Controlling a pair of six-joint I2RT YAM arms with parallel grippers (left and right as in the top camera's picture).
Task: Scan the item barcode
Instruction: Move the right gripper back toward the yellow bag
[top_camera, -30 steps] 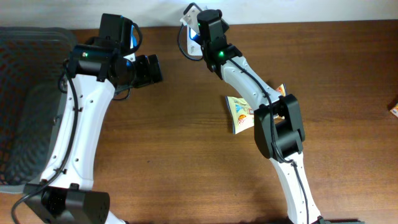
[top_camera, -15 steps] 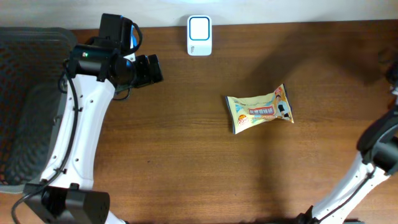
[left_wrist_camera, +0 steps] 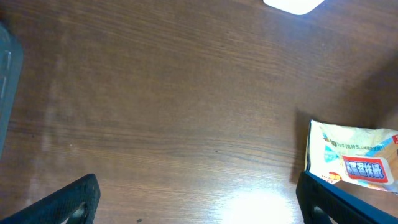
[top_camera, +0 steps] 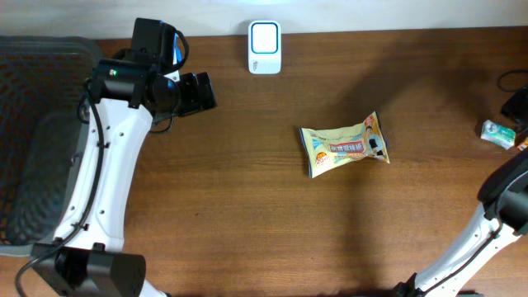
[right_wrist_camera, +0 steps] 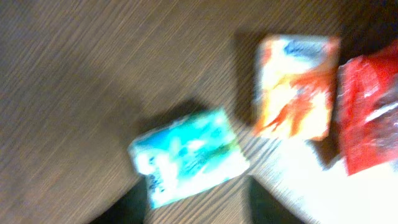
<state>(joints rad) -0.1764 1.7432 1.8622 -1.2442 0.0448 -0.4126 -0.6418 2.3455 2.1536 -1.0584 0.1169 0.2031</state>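
Observation:
A yellow snack packet lies mid-table, also at the right edge of the left wrist view. The white scanner stands at the back edge. My left gripper hovers back left, open wide and empty. My right arm reaches to the far right edge. There a teal-and-white packet lies on the wood. In the blurred right wrist view this packet sits just ahead of my right gripper, whose jaws stand apart over bare wood.
A dark mesh basket fills the left edge. Beside the teal packet lie an orange packet and a red one, close to the table's right edge.
The right arm swung from above the scanner to the far right edge. The scanner is uncovered, the teal packet now lies on the table there, and the right jaws have parted. The left arm stayed still.

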